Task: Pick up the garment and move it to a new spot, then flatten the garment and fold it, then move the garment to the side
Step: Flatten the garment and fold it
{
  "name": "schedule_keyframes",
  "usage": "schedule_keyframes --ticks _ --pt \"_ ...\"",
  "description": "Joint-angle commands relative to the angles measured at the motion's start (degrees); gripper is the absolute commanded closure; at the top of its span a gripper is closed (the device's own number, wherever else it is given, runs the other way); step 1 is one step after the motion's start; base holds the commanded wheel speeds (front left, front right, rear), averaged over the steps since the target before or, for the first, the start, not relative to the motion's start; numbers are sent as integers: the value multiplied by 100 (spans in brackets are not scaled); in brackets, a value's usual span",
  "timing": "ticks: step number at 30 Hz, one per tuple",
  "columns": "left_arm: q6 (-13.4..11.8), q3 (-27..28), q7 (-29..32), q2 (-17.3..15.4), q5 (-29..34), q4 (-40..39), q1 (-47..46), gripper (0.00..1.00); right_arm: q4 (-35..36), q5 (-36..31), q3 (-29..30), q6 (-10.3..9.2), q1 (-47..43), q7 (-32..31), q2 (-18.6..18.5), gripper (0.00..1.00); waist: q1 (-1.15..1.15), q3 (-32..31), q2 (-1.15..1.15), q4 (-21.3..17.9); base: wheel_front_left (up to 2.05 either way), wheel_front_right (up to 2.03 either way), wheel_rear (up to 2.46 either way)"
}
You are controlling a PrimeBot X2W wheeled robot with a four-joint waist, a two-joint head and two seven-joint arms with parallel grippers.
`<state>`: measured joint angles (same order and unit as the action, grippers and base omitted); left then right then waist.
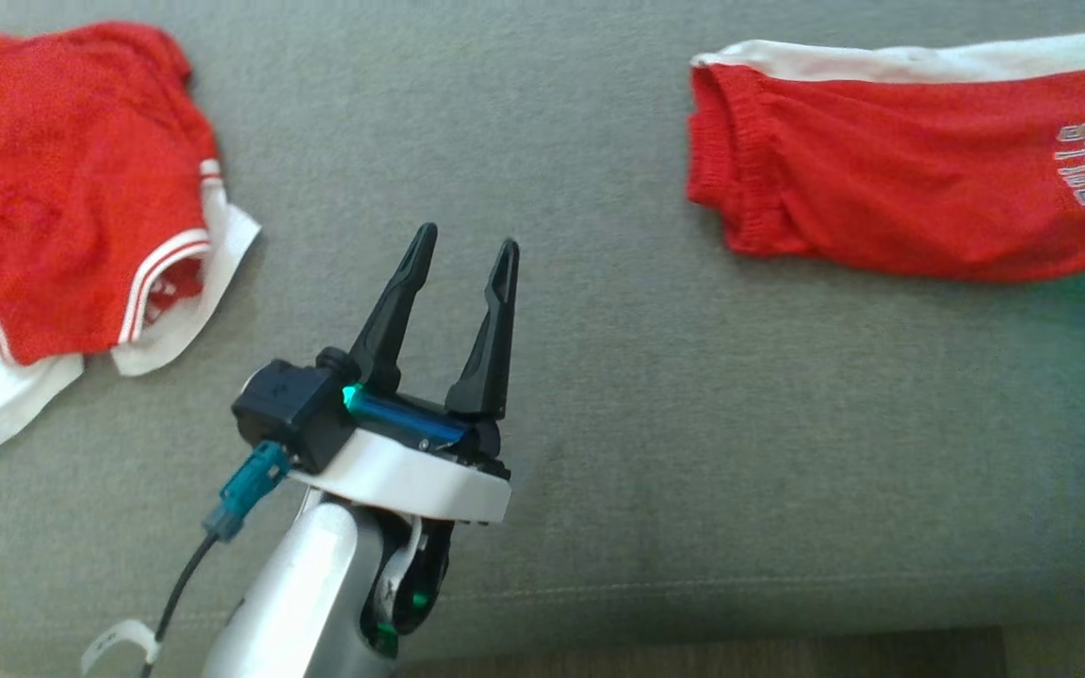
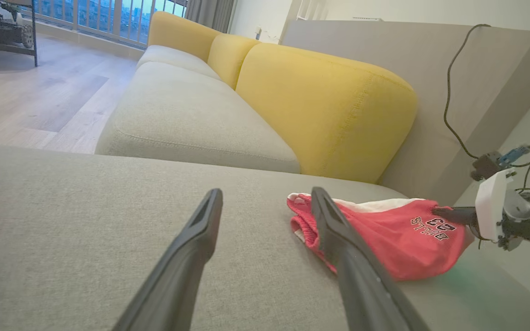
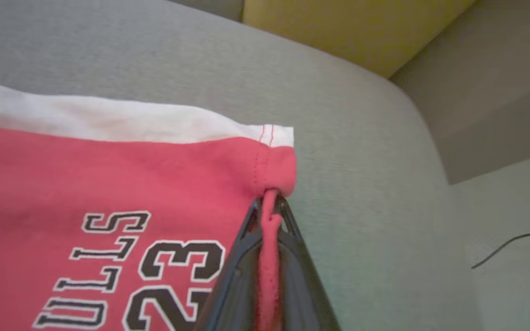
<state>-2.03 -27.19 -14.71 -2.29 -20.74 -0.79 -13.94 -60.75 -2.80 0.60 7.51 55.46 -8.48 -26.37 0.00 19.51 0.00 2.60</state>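
The red shorts [image 1: 900,188], white-banded and lettered BULLS 23, lie loosely flat at the right of the grey sofa seat [image 1: 599,377]; the right gripper [image 3: 269,207] is closed tight on a fold of their red hem, at the corner just below the white band, with the cloth pinched between its two fingers; the left gripper [image 1: 467,245] stands wide open and empty over bare seat, between the shorts and a red jersey [image 1: 72,198] with white trim that lies crumpled at the left; yellow back cushions [image 2: 320,105] rise behind the seat.

Red shorts [image 1: 882,188] flat on grey cushion [image 1: 599,424]
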Motion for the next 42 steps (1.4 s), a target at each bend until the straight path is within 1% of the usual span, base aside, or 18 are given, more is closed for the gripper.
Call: schedule_keyframes --ticks 1,4,7,10,14,17,21,22,29,33,34,35,38,40,42 --pt "12 184 -29 -59 42 -218 -31 0 232 -111 36 -2 -27 64 -137 100 0 -129 0 -137 0 0 0" --pt "17 167 -29 -59 39 -213 -29 0 347 -262 142 -2 -40 54 -90 100 0 -157 0 -159 0 0 0" --pt "-1 163 -29 -59 24 -204 -36 0 561 -405 118 -2 -28 78 126 100 0 -196 0 -183 0 0 0" --pt "-7 183 -29 -59 13 -183 -3 0 791 -439 -60 -2 4 70 427 100 0 -274 0 -220 0 0 0" --pt "-6 154 -29 -59 -30 -134 52 0 1123 -397 -475 -2 37 -25 758 100 0 -410 0 -217 0 0 0" --pt "-10 102 -29 -59 -89 -131 69 0 1342 -242 -872 -2 32 -151 956 100 0 -491 0 -152 0 0 0" --pt "-37 42 -29 -59 -163 -148 88 0 1598 24 -1377 -2 -19 -345 1113 100 0 -559 0 5 0 0 0" --pt "-37 42 -29 -59 -163 -148 88 0 1598 24 -1377 -2 -19 -345 1113 100 0 -559 0 5 0 0 0" --pt "-91 12 -29 -59 -262 -188 131 0 2036 506 -2064 -2 -226 -625 1275 100 0 -547 0 291 0 0 0" --pt "-101 -36 -29 -59 -307 -201 115 0 2107 711 -2230 -2 -391 -710 1398 100 0 -535 0 395 0 0 0" --pt "-106 -51 -29 -59 -319 -202 111 0 2133 811 -2198 -2 -443 -676 1455 55 0 -542 0 414 0 0 0" --pt "-113 -62 -29 -59 -331 -202 113 0 2160 926 -2165 -2 -502 -650 1509 0 0 -553 0 428 0 0 0" --pt "-133 -76 -29 -59 -349 -201 136 0 2395 1207 -1963 -2 -662 -461 1513 0 0 -605 0 448 0 0 0" --pt "-149 -56 -29 -59 -338 -208 169 0 2680 1272 -1705 -2 -782 -267 1385 0 0 -651 0 429 0 0 0" --pt "-165 -23 -29 -59 -315 -229 214 0 2971 1175 -1416 -2 -941 -157 1164 0 0 -690 0 392 0 0 0"
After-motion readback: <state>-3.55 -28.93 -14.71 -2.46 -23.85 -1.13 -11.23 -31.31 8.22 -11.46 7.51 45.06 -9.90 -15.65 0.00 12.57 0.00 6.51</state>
